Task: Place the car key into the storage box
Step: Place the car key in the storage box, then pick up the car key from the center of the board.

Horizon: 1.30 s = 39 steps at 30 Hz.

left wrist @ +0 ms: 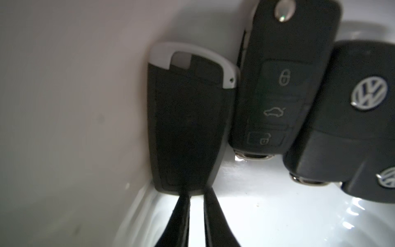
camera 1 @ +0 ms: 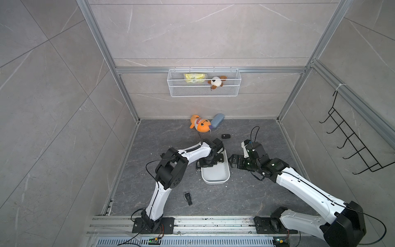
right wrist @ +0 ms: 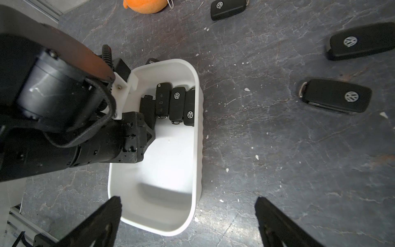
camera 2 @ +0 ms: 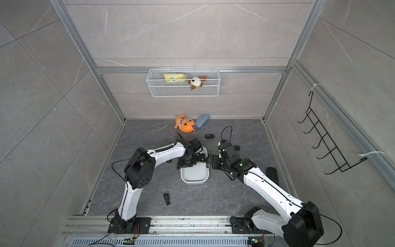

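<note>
The storage box (camera 1: 215, 181) is a shallow white tub in the middle of the dark floor, seen in both top views (camera 2: 194, 181). My left gripper (left wrist: 196, 192) reaches down inside it, shut on the end of a black car key (left wrist: 188, 119) with a silver band. That key stands against the box wall (left wrist: 74, 107). Three more black keys (right wrist: 177, 104) lie side by side in the box beside it. My right gripper (right wrist: 188, 200) hovers open over the box's near right rim (right wrist: 197, 149), holding nothing.
Loose black keys lie on the floor: one behind the box (camera 1: 226, 136), one near the left arm's base (camera 1: 188, 198), two to the right (right wrist: 335, 96). An orange plush (camera 1: 199, 125) and a blue-grey case (camera 1: 217, 120) sit by the back wall. A wire basket (camera 1: 204, 82) hangs above.
</note>
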### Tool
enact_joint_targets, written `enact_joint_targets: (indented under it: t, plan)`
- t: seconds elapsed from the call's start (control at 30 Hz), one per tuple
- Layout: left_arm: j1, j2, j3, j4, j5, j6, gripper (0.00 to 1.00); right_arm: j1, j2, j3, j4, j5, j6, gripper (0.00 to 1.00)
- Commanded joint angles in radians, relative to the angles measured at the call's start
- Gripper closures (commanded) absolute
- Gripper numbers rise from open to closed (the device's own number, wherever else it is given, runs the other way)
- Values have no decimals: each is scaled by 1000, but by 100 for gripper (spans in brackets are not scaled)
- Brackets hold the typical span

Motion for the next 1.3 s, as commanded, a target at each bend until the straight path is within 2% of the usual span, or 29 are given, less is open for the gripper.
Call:
enact_joint_targets:
  t: [0.0,0.43,0.83,1.0,1.27]
  plan:
    - [17,23,39,-6,-30,26,83,-2,-11,-8,10,-3,-8,0]
    - [24,32,93,-32,-52,46,80,-2,2,-10,19,-8,-6,0]
    - [23,-124,92,-64,-53,38,64,-2,18,-1,35,-21,-7,1]
    - [27,-203,108,-78,-89,51,49,-2,30,7,61,-56,-9,0]
    - [55,-315,54,-73,-125,81,3,12,63,26,144,-144,1,0]
